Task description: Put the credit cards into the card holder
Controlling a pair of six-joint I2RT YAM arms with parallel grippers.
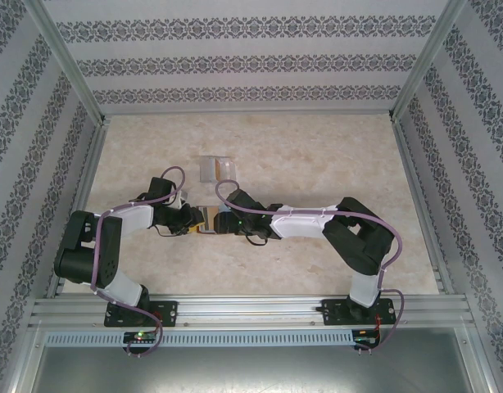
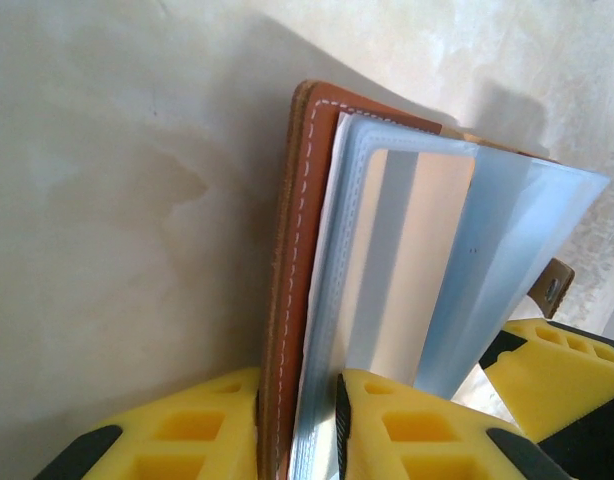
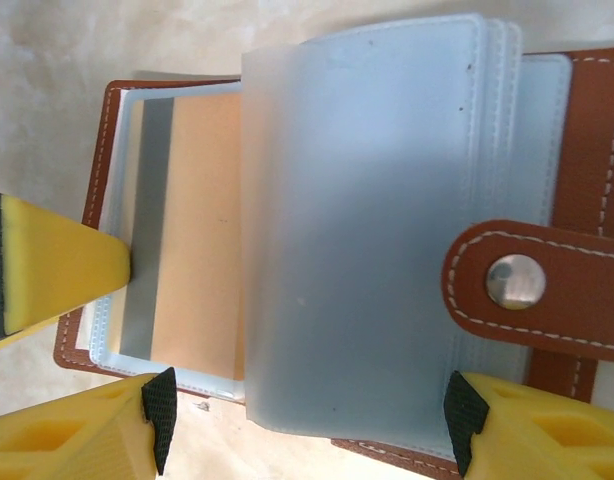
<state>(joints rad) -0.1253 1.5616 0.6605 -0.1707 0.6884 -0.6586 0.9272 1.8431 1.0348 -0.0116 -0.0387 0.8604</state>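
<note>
The reddish-brown card holder (image 1: 206, 219) lies open on the table between both grippers. My left gripper (image 2: 297, 420) is shut on its stitched leather cover (image 2: 290, 250) and the first clear pockets. A pale card (image 2: 412, 250) sits in one pocket. My right gripper (image 3: 312, 420) stands open above the holder, its fingertips (image 3: 159, 412) on either side of the raised greyish-blue pocket leaves (image 3: 357, 220). An orange-tan card (image 3: 197, 230) lies in the pocket underneath. The snap tab (image 3: 532, 285) lies across the right side. Silvery-grey credit cards (image 1: 216, 168) rest on the table farther back.
The left gripper's yellow finger (image 3: 47, 262) presses the holder's left edge in the right wrist view. Patterned walls and metal frame posts (image 1: 71, 90) enclose the pale marbled table (image 1: 317, 155). A rail (image 1: 251, 311) with both arm bases runs along the near edge.
</note>
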